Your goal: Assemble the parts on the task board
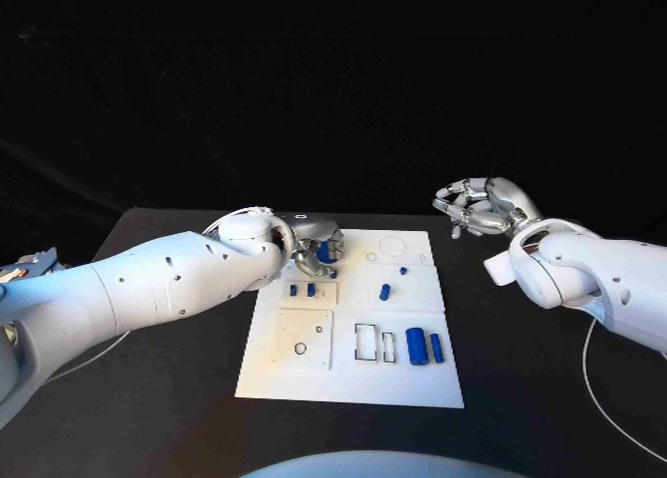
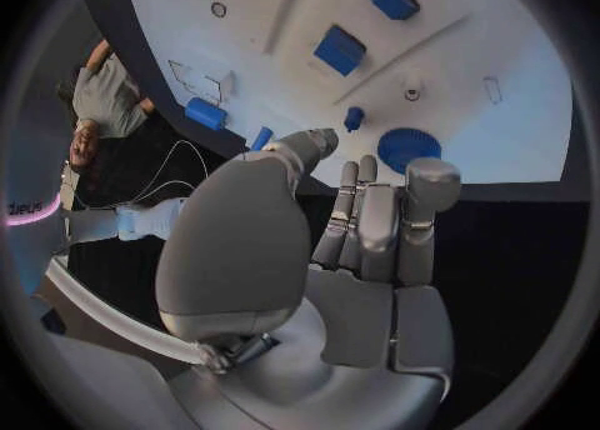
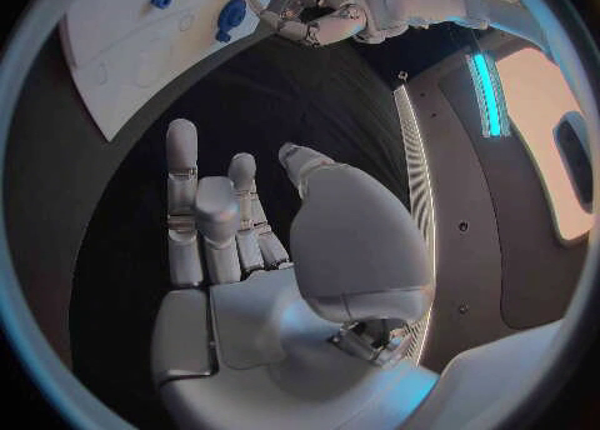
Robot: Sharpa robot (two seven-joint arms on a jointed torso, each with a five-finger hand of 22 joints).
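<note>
On the task board (image 1: 277, 383), most blue parts lie loose: a cylinder (image 1: 415, 346) near its front, small pieces (image 1: 385, 292) mid-board. The left hand (image 1: 313, 249) hovers, fingers (image 2: 375, 215) half-curled and empty, beside a round part (image 2: 409, 147). The right hand (image 1: 482, 207) is curled, empty, off-board.

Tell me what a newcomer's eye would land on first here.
The white task board in the middle of the black table, dotted with small blue parts. Next, the left hand poised over the board's far left corner by a round blue part, and the right hand raised off to the right, holding nothing.
</note>
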